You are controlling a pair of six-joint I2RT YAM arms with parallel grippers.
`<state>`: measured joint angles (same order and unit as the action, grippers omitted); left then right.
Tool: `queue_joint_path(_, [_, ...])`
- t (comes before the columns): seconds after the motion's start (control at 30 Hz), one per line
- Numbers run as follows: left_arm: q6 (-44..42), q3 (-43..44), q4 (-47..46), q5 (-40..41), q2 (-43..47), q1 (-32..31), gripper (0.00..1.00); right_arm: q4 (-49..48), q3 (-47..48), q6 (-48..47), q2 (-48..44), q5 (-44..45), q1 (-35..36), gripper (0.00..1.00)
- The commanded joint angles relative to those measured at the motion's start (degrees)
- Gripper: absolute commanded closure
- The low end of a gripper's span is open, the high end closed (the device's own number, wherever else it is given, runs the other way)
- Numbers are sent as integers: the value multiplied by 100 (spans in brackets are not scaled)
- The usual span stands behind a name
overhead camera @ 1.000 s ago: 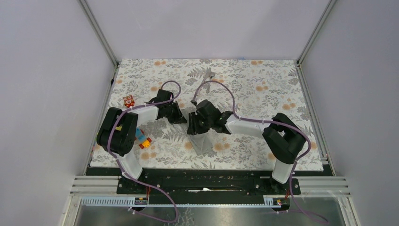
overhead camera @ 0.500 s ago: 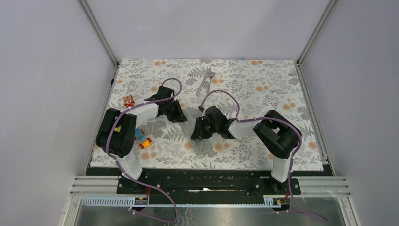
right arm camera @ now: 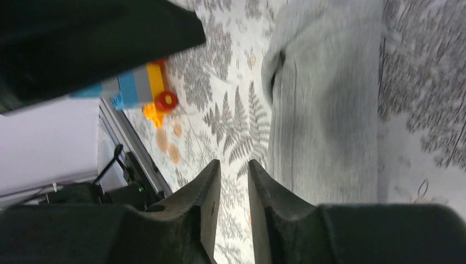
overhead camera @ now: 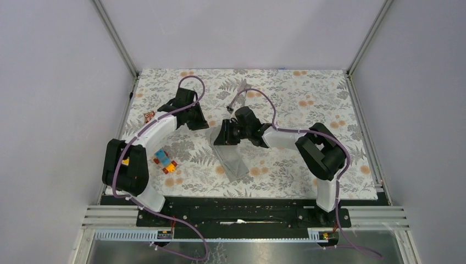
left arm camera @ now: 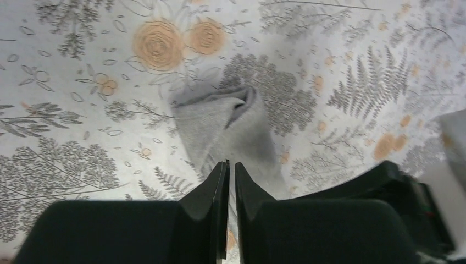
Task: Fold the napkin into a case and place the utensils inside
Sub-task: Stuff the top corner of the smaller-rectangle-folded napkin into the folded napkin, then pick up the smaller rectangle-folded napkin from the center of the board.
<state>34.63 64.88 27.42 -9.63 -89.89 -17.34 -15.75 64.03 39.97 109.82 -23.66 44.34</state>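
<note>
Lying as a narrow folded strip on the bench (overhead camera: 308, 93), the napkin (overhead camera: 233, 162) is between both arms. Its pouched end is just ahead of the left pincer (left arm camera: 226, 163), which is all but closed on nothing. The right pincer (right arm camera: 233, 164) hovers beside the strip, narrowly parted and empty. The cloth looks soft, light and limp, so pinch one edge layer. The utensils (overhead camera: 243, 84) lie farther back.

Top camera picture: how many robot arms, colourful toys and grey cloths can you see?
Robot arms: 2 (left arm, right arm)
Colourful toys: 2 (far toy, near toy)
Grey cloths: 1 (napkin)
Total: 5
</note>
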Motion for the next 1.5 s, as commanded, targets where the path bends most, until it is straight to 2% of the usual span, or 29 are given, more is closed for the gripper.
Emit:
queue_joint_path(0.0, [81, 14, -67, 330, -197, 133, 89, -5, 564, 58, 475, -68, -132, 73])
queue_joint_path(0.13, [177, -16, -362, 177, -423, 152, 92, 2, 889, 43, 844, -31, -179, 95])
queue_joint_path(0.23, [242, -90, -620, 46, -614, 152, 94, -3, 1082, 71, 1110, -53, -176, 100])
queue_joint_path(0.5, [480, -449, -1356, -441, -1167, 34, 97, -353, 779, 254, 1359, -32, -184, 100])
queue_joint_path(0.67, [734, -655, -1717, -704, -1535, 21, 99, -89, 864, 72, 1244, 66, -179, 100])
queue_joint_path(0.8, [737, -738, -1678, -491, -1251, 21, 99, 468, 953, -370, 848, 175, -175, 97])
queue_joint_path(0.97, [582, -531, -1211, -173, -685, 30, 90, 1155, 853, -1002, 184, 384, -178, 89])
queue_joint_path(1.07, [607, -550, -1130, -229, -447, 29, 81, 1374, 853, -1139, 24, 583, -180, 84])
queue_joint_path(1.17, [672, -648, -1200, -386, -382, 29, 78, 1423, 838, -1111, -30, 594, -180, 81])
queue_joint_path(1.23, [692, -725, -1303, -459, -452, 27, 80, 1408, 824, -1107, 8, 621, -180, 77])
queue_joint_path(1.37, [748, -799, -1589, -791, -805, 24, 88, 1417, 854, -1114, 141, 632, -173, 76])
queue_joint_path(1.47, [781, -794, -1774, -950, -1070, 25, 91, 1445, 835, -1152, 132, 710, -123, 76])
